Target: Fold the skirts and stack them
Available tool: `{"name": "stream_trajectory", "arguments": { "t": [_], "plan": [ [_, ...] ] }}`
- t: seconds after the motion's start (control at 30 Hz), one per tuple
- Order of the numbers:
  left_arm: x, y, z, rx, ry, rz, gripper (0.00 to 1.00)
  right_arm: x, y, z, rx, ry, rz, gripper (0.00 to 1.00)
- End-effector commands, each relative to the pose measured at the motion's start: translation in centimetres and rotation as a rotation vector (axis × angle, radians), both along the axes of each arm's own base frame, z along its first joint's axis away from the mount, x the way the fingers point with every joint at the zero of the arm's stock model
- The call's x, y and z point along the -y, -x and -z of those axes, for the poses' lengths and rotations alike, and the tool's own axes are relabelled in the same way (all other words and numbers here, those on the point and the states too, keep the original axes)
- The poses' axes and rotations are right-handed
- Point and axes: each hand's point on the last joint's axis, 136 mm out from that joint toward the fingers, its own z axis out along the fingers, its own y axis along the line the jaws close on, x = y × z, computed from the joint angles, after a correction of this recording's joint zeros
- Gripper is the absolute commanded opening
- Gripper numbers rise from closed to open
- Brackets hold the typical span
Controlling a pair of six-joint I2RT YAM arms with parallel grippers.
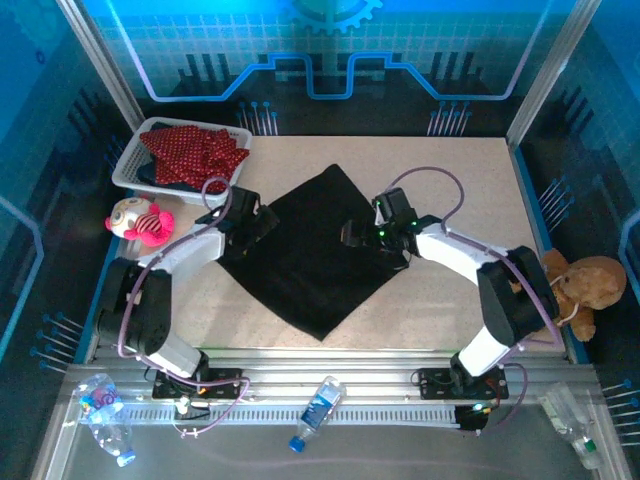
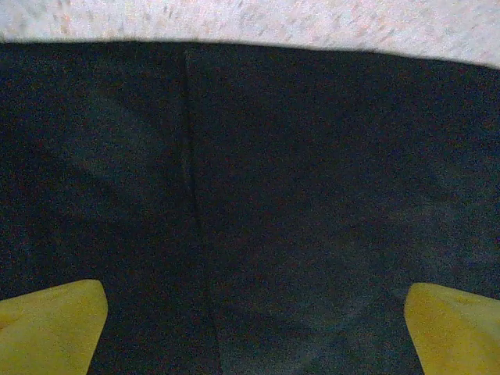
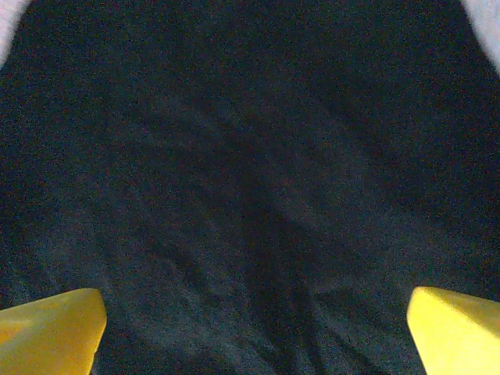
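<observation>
The beige table carries the black skirt, spread as a diamond between my arms. From above, a red skirt lies in the white basket. My wrist views add my left gripper and right gripper, both spread wide over black cloth, empty.

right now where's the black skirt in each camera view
Top external: the black skirt lies spread as a diamond in the middle of the table, between the left gripper and the right gripper.
Left wrist: black skirt below a strip of table along the top.
Right wrist: black skirt across the middle, table at both top corners.
Shared landmark: the skirt's edge against the pale table.
</observation>
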Motion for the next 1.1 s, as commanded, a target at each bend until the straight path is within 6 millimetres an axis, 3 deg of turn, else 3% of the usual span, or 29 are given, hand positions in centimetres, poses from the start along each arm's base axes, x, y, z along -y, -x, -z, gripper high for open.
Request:
{"name": "stream_trajectory", "arguments": {
  "t": [0.0,0.1,0.2,0.3,0.4,0.6,0.73,0.87,1.07],
  "plan": [
    [0.7,1.4,2.4,-0.087,0.055,-0.001,0.99,-0.6,1.2,2.0,-0.157,-0.039,0.055,1.00],
    [0.8,3.8,4.8,-0.165,0.087,-0.005,0.99,-0.5,0.8,3.4,-0.202,-0.011,0.074,1.00],
    [0.7,5.9,6.0,-0.207,0.104,-0.007,0.99,-0.6,-0.4,4.5,-0.218,-0.006,0.078,1.00],
    [1.5,7.1,6.5,-0.233,0.145,0.019,0.99,-0.4,-2.8,5.4,-0.225,-0.003,0.090,1.00],
    [2.9,7.9,6.5,-0.257,0.172,0.054,0.99,-0.5,-6.5,5.3,-0.174,0.012,0.101,0.99],
    [8.2,7.2,3.6,-0.225,0.158,0.190,0.99,-0.4,-14.2,4.3,-0.073,0.100,0.132,1.00],
    [8.7,6.3,0.0,-0.157,0.068,0.251,0.99,0.2,-17.3,1.7,-0.015,0.098,0.163,1.00],
    [5.9,5.6,-2.3,-0.100,-0.082,0.235,0.99,0.5,-16.7,-1.6,0.026,0.086,0.152,1.00],
    [0.3,6.0,-2.3,-0.130,-0.159,0.148,0.99,2.3,-10.3,-2.4,-0.030,0.053,0.190,1.00]
  ]
}}
